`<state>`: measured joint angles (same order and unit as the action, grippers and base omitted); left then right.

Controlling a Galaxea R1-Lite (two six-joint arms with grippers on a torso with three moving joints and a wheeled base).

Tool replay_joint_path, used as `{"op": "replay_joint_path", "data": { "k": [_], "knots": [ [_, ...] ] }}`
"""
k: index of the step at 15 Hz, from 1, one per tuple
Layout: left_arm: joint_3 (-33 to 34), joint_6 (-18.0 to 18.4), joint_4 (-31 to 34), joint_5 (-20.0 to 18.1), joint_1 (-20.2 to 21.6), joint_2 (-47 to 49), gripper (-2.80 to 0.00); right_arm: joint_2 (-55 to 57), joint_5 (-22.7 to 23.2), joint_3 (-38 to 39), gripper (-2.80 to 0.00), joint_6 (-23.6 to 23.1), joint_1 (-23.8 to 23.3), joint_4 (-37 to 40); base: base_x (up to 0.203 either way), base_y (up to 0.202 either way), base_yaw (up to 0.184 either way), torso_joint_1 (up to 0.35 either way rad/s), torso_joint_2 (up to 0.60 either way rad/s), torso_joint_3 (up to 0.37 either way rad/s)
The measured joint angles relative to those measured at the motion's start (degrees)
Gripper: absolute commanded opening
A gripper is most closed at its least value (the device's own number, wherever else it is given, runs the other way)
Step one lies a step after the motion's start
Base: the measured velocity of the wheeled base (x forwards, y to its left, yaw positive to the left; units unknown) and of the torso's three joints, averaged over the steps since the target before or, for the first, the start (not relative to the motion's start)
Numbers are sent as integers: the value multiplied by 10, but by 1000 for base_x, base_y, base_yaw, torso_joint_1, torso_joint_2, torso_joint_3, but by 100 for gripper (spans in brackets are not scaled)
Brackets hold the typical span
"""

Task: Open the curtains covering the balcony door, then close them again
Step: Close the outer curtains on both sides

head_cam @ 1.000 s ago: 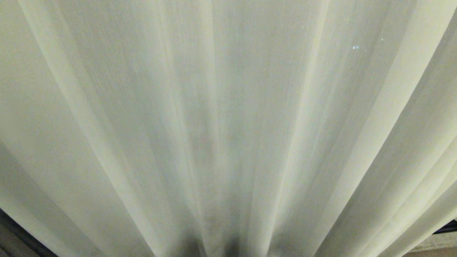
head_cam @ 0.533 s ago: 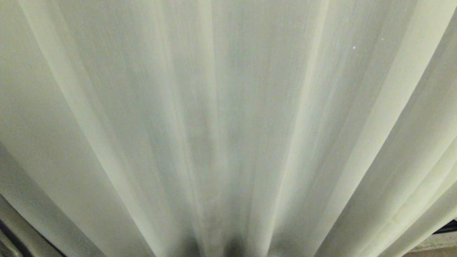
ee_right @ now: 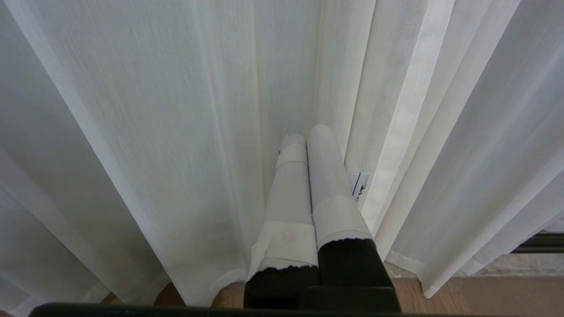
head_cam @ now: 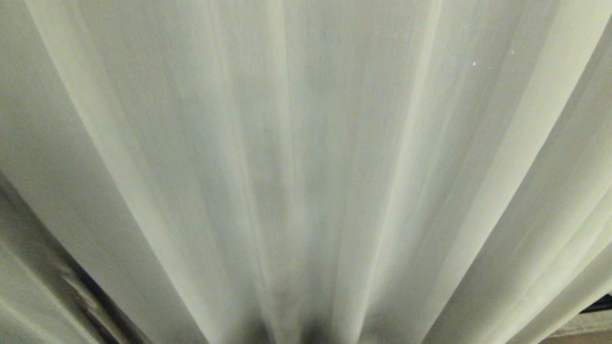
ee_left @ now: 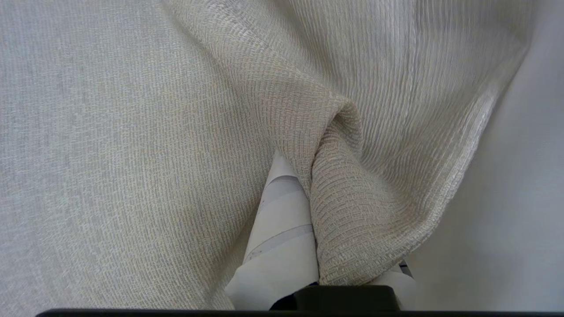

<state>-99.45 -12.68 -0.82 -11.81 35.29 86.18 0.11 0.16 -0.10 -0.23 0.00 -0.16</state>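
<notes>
Sheer cream curtains hang in vertical folds across the whole head view, and neither arm shows there. In the left wrist view my left gripper is shut on a fold of the coarser woven curtain. One taped white finger shows and the other lies under the cloth. That layer's hemmed edge runs beside the fold. My right gripper is shut on nothing, its taped fingers lying against the sheer curtain just above the floor. The balcony door is hidden behind the fabric.
Wooden floor and a pale stone sill show under the curtain hems, with a dark strip above the sill. At the lower left of the head view a second fold of cloth overlaps a dark band.
At the head view's lower left, cream cloth has come in from the left edge and pushed the dark gap toward the right. The sheer folds in the middle stay as they were.
</notes>
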Motion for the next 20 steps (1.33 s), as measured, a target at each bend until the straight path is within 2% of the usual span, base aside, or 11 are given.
{"op": "replay_joint_path", "data": {
  "k": [10,20],
  "knots": [
    [1,-10,98,6,-231,-109,-280,0,0,0,-280,0,0,0,0,0,0,0,0,0],
    [1,-6,131,7,-386,-133,-280,0,0,0,-280,0,0,0,0,0,0,0,0,0]
  ]
}}
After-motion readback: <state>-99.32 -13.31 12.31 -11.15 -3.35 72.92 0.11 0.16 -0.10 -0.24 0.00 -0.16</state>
